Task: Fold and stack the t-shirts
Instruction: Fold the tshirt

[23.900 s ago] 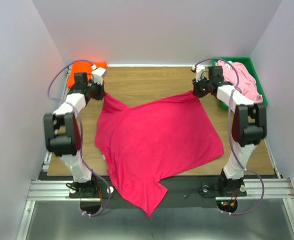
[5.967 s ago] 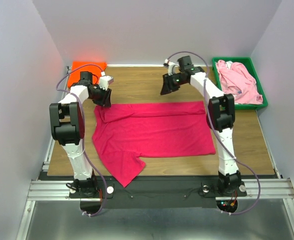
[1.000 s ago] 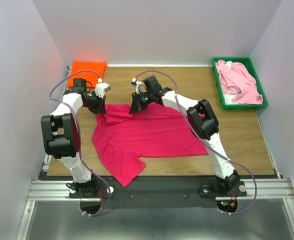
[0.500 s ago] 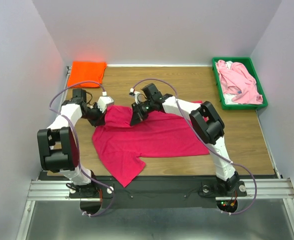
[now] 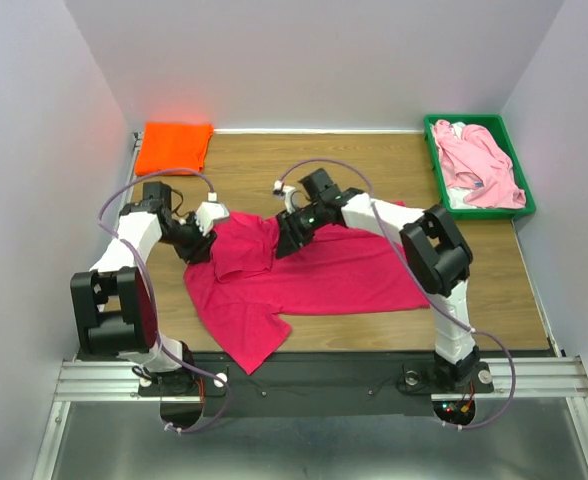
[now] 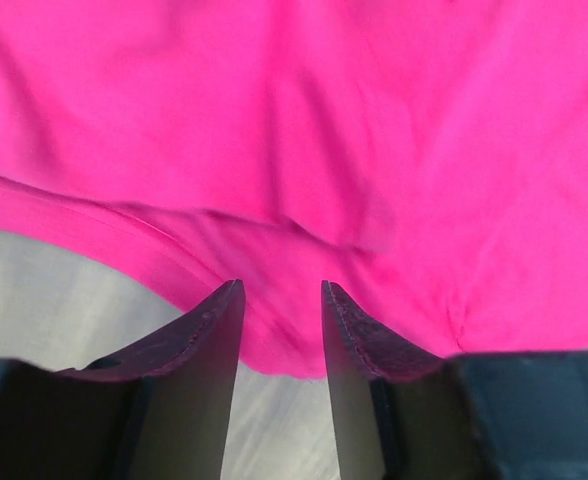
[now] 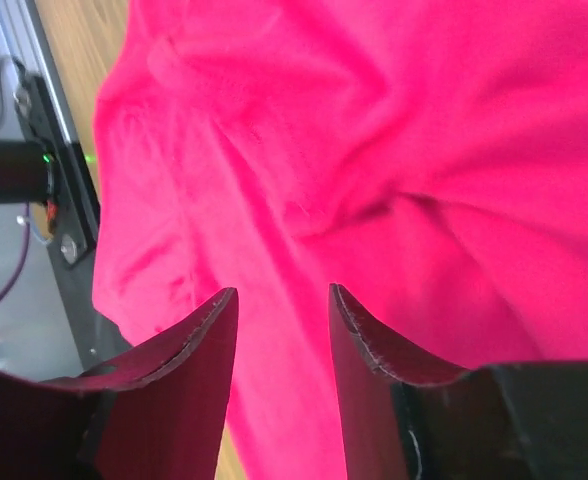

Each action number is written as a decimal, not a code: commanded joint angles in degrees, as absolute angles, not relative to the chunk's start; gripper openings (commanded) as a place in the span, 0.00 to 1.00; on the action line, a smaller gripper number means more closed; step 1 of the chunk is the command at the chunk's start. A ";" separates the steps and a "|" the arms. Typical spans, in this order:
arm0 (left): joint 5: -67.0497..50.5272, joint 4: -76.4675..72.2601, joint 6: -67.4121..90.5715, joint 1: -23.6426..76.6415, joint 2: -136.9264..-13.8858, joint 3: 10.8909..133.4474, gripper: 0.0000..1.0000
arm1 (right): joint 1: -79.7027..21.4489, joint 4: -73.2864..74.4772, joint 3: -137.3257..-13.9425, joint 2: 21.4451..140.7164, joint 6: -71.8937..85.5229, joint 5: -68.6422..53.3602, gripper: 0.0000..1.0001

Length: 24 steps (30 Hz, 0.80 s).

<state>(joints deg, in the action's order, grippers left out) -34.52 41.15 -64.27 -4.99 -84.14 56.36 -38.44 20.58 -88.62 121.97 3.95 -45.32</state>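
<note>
On the wooden table (image 5: pixel 374 160) the crimson-magenta t-shirt (image 5: pixel 324 275) lies spread across the middle, one sleeve hanging over the near edge towards the arm bases. Twenty-odd seconds back it was a broad open sheet held up by both far corners. Six seconds ago it was a long flat band. Now its far left part has been drawn nearward and sits as a rumpled fold between the two claws, while the right half stays flat. Both arms have pulled back from the far edge over the last second, the left elbow swinging out to the left and the right arm bending across the shirt.

The left gripper (image 5: pixel 202 240) is at the left edge of the rumpled fold and the right gripper (image 5: pixel 287 240) is at its right side. The two were apparently pinching cloth half a second ago. In the left wrist view the left gripper (image 6: pixel 281 290) has its fingers (image 6: pixel 209 340) parted, with shirt cloth (image 6: pixel 324 150) lying loose below the gap and nothing pinched. In the right wrist view the right gripper (image 7: pixel 282 295) likewise stands parted over wrinkled crimson cloth (image 7: pixel 374 150), empty.

The green plastic tray (image 5: pixel 431 150) sits at the far right corner as before. The pale pink t-shirt (image 5: pixel 479 165) is heaped inside it, filling most of it, unmoved. The bright orange t-shirt (image 5: pixel 174 147) lies folded flat at the far left corner, well apart from the crimson one, where it has been since six seconds ago
</note>
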 commanded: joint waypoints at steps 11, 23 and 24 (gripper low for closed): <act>-34.20 23.92 -40.35 -0.18 -94.83 64.61 0.40 | -12.31 29.00 -82.45 109.78 -7.64 -24.89 0.36; -20.40 22.93 -39.11 0.79 -94.32 54.32 0.37 | -8.88 32.77 -75.86 112.06 -10.63 -12.39 0.36; -20.04 23.03 -39.46 0.44 -93.52 53.62 0.36 | -8.53 33.48 -75.59 111.89 -10.98 -12.74 0.36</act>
<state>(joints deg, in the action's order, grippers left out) -24.51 21.74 -39.48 1.19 -96.53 56.34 -9.43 30.37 -76.66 111.53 -9.02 -16.08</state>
